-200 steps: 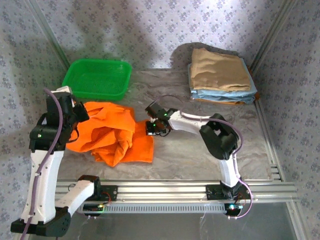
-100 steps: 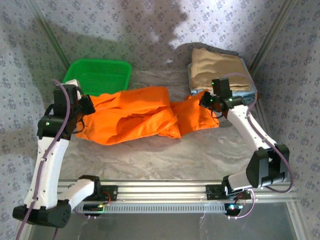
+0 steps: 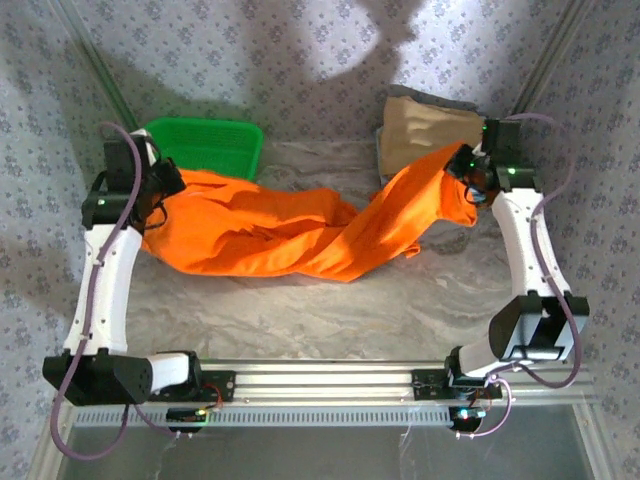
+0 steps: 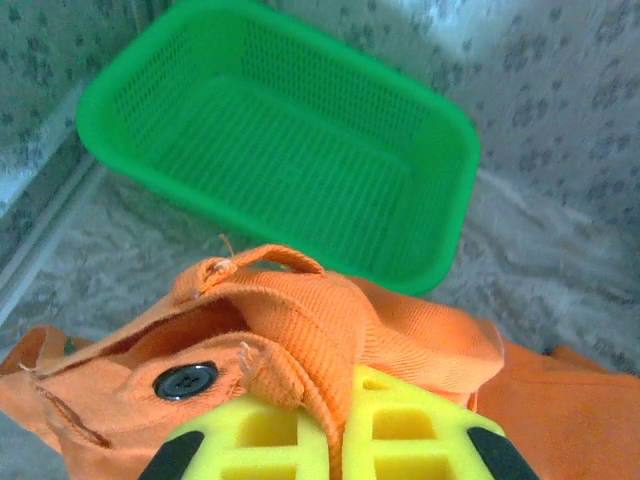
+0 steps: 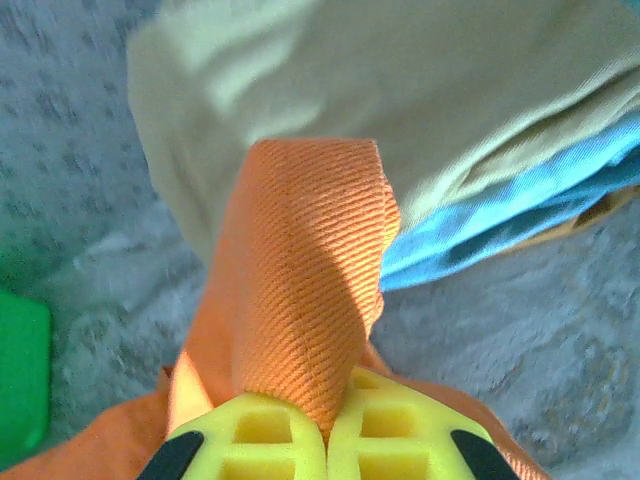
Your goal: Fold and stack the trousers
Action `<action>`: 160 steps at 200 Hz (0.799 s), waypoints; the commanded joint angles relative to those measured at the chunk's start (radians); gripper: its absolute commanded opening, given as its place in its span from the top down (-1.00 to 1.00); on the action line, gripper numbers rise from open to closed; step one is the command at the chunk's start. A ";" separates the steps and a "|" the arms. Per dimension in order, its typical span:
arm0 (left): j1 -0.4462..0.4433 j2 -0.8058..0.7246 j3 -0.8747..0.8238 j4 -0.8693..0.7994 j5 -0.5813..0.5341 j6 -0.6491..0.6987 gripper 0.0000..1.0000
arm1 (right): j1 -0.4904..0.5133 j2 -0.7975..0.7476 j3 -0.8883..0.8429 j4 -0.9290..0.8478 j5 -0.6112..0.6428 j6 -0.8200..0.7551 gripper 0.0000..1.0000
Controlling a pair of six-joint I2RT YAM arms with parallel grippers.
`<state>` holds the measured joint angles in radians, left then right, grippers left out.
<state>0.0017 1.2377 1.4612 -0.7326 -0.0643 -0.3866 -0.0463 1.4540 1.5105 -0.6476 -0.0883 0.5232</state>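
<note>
The orange trousers [image 3: 290,235] span left to right, waistband pinched in the left tool [image 4: 338,435], leg in the right tool [image 5: 325,440].

I see the trousers [image 3: 290,235] strung across the table [image 3: 400,300], left gripper [image 3: 168,187] at their left end, right gripper [image 3: 463,173] at their right; basket [image 3: 200,185] behind the left end, folded stack [image 3: 425,125] behind the right.

Grey marbled table [image 3: 400,300] carries a green basket [image 3: 205,155] at far left and a folded stack [image 3: 425,125] at far right, tan over blue.
</note>
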 commanded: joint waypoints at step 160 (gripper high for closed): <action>0.098 -0.683 -0.621 -0.054 -0.191 -0.278 1.00 | 0.321 -0.446 -0.675 0.089 0.266 0.168 -0.60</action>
<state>0.0917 0.5667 0.8406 -0.7593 -0.1955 -0.6174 0.1654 0.8291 0.6811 -0.6308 0.0940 0.7197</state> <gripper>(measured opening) 0.082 0.783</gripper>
